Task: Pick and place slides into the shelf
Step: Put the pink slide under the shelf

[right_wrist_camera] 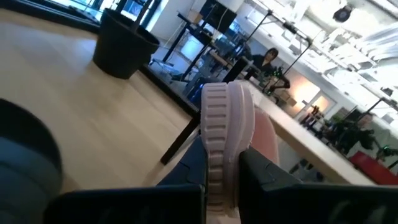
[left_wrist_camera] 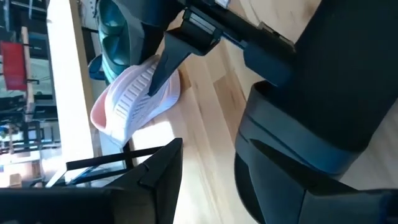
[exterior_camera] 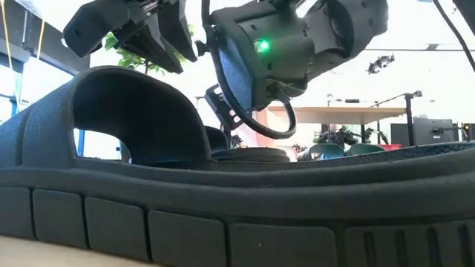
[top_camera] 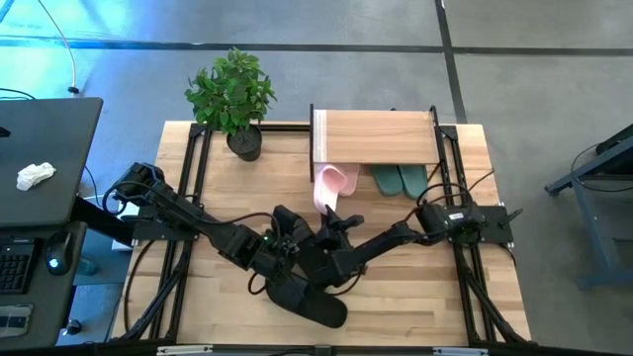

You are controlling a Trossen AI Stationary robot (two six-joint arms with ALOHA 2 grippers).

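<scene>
Pink slide [right_wrist_camera: 227, 134] is clamped edge-on in the right tool [right_wrist_camera: 221, 186], just before the shelf [top_camera: 376, 136]. Next: push it under, beside its mate [top_camera: 336, 178]. Left tool is part open and empty.

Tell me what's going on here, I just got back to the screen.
The right claw is shut on a pink slide, held on edge in front of the shelf. Another pink slide and two teal slides already sit under the shelf board. The left claw hovers mid-table near the black slides, holding nothing that I can see.
</scene>
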